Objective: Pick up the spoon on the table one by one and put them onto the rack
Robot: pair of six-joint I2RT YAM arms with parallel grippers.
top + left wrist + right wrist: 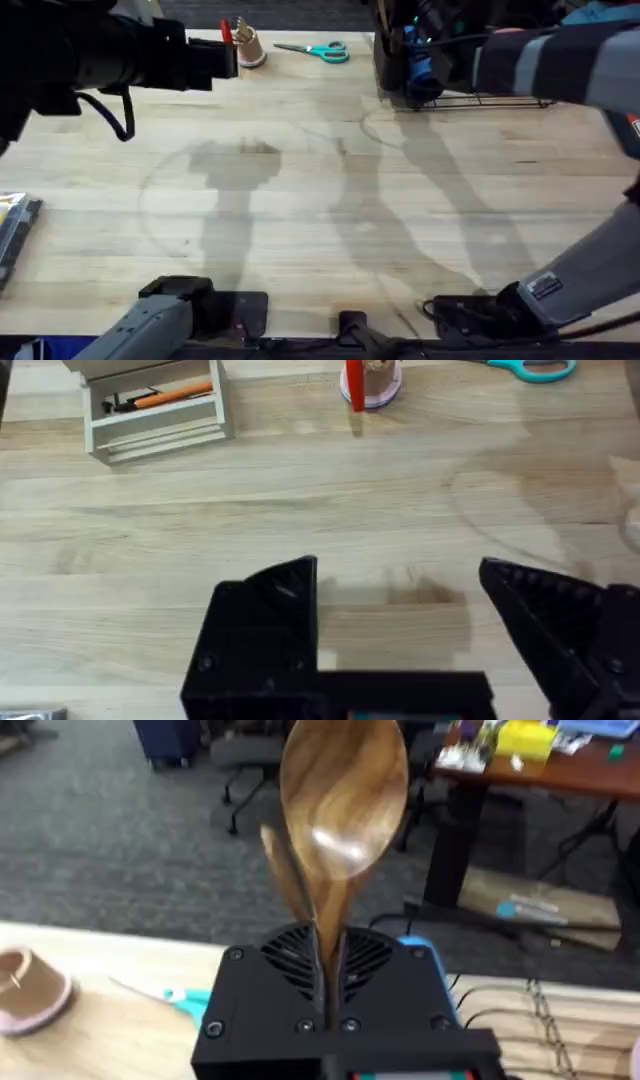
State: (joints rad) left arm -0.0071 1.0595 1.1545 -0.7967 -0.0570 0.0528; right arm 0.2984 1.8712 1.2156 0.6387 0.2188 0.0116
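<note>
**A:** Holding one spoon (343, 805) by the handle, is it? Bowl up?

**B:** Yes. The right gripper (328, 982) has its fingers pressed together on the slim handle, with the oval bowl standing above them. In the overhead view that arm reaches to the far right end of the table (320, 220), over the rack (470, 98) and its black cup (392, 62).

**A:** And the other arm?

**B:** The left gripper (400, 610) hangs over bare tabletop, jaws wide apart, nothing between them.

**A:** What could spoil this?

**B:** My guess: the grip is narrow and low on a long handle, so the spoon may pivot or slip as the wrist tips. If it comes down off-centre, the handle could strike the cup's rim or a wire and fall outside the rack.

**A:** Counts?

**B:** One spoon for certain; a second brown blade shows behind it, but I cannot tell what it is. No spoon lies on the table. One pair of scissors (322, 50), one rack, two cups, one beige box (155, 410).
</note>
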